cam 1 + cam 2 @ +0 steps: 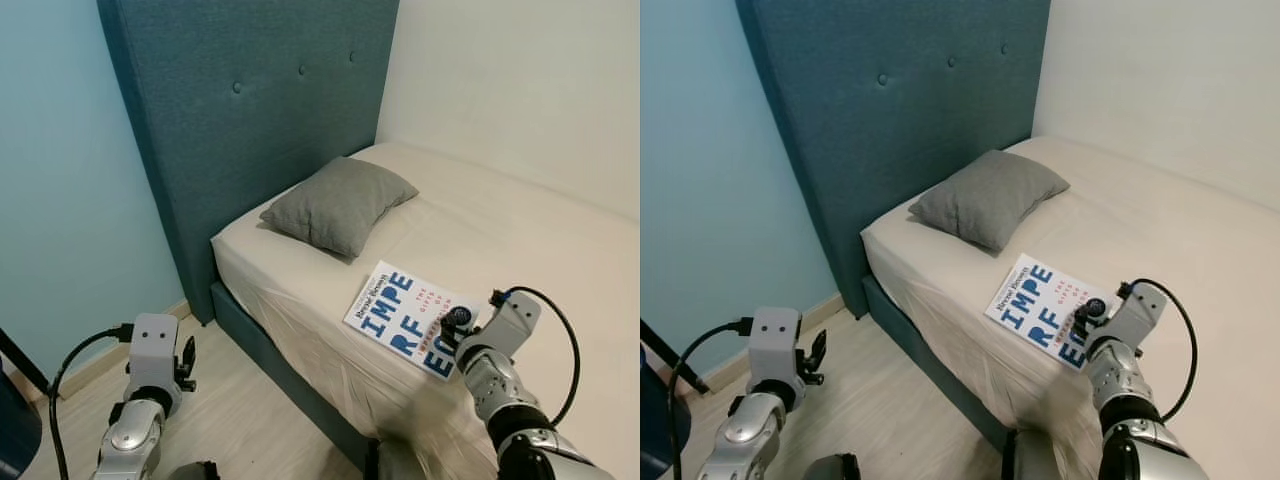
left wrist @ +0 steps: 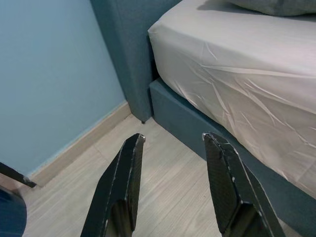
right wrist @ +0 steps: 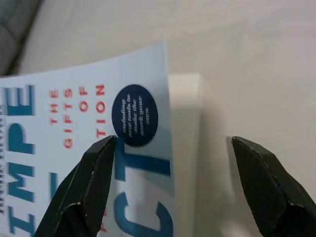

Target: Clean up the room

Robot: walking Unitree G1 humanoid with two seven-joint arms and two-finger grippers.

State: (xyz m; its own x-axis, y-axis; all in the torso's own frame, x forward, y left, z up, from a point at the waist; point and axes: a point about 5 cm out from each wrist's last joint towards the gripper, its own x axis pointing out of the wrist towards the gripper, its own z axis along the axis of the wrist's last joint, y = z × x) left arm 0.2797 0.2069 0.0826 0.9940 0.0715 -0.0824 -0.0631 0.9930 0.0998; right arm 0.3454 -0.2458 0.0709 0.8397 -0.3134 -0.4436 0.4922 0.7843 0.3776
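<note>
I count one book (image 1: 411, 317), one grey pillow (image 1: 338, 204) and one bed (image 1: 520, 230) with a teal headboard (image 1: 250, 100). The book lies flat near the bed's side edge, below the pillow, its right edge partly hidden behind my right gripper (image 3: 170, 180). Its cover is white and pale blue with big blue letters, small red words and a dark round badge. Those jaws gape wide around its edge, gripping nothing. My left gripper (image 2: 173, 182) hangs over the wooden floor (image 2: 168, 177), jaws apart and empty.

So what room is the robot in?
Most likely a bedroom: there's a bed with a tall teal headboard, a grey pillow, and a book lying on the sheet.
</note>
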